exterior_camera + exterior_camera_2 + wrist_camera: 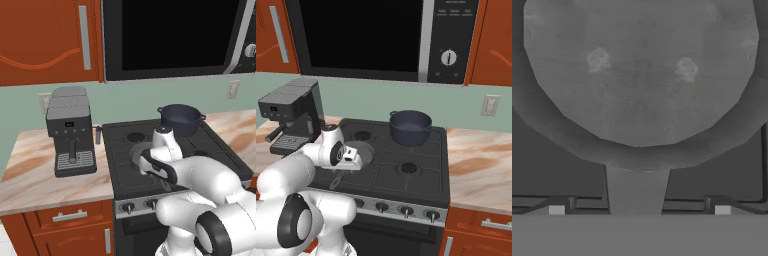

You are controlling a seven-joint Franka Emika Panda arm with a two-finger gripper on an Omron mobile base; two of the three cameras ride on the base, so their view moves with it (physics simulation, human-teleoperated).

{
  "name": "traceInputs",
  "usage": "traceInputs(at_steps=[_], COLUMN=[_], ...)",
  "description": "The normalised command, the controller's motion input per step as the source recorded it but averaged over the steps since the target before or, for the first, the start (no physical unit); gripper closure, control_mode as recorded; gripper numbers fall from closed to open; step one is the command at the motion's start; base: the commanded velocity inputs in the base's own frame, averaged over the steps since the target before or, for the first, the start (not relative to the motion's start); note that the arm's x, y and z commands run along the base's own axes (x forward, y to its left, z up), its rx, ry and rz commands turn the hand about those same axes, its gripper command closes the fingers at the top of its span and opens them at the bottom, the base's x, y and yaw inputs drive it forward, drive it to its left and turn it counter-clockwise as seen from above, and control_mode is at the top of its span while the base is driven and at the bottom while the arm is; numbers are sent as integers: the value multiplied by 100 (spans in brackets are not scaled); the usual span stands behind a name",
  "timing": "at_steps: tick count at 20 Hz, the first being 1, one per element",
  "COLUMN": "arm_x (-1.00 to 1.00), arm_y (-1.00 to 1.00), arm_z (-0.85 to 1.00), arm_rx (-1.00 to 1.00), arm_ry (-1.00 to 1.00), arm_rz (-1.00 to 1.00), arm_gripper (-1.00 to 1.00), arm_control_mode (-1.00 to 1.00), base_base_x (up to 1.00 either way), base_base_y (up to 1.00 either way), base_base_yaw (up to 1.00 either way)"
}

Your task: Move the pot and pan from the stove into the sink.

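Observation:
The shallow grey speckled pan (641, 75) sits on the front left burner of the black stove (122, 172). Its handle (637, 192) runs down between my fingertips (556, 210). My gripper (639, 210) is open and hangs low over that handle, one finger on each side, touching nothing. From the base, the pan (362, 149) peeks out beside my hand (352, 159), and its rim (136, 154) shows left of my wrist. The deep blue-grey pot (181, 119) stands upright on the back right burner, also seen from the right side (410, 127). The sink is out of view.
A dark espresso machine (71, 132) stands on the marbled counter (30, 175) left of the stove. A black microwave (381, 35) hangs above the cooktop. Black knobs (406, 211) line the steel front strip. More counter (481, 160) lies to the right.

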Motion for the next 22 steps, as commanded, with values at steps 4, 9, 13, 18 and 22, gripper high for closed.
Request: traceInputs(at_steps=[4, 9, 13, 18, 22], arm_x=[-15, -11, 0, 0, 0], arm_y=[-30, -23, 5, 26, 6], arm_z=[-32, -30, -28, -31, -7], arm_rx=[8, 9, 4, 2, 0], arm_ry=[-4, -3, 0, 0, 0], arm_rz=[0, 0, 0, -2, 0], arm_gripper=[-100, -100, -100, -100, -100], arm_control_mode=[-100, -100, -100, -100, -100], base_base_x=[0, 0, 0, 0, 0], base_base_y=[0, 0, 0, 0, 0], base_base_yaw=[0, 0, 0, 0, 0])
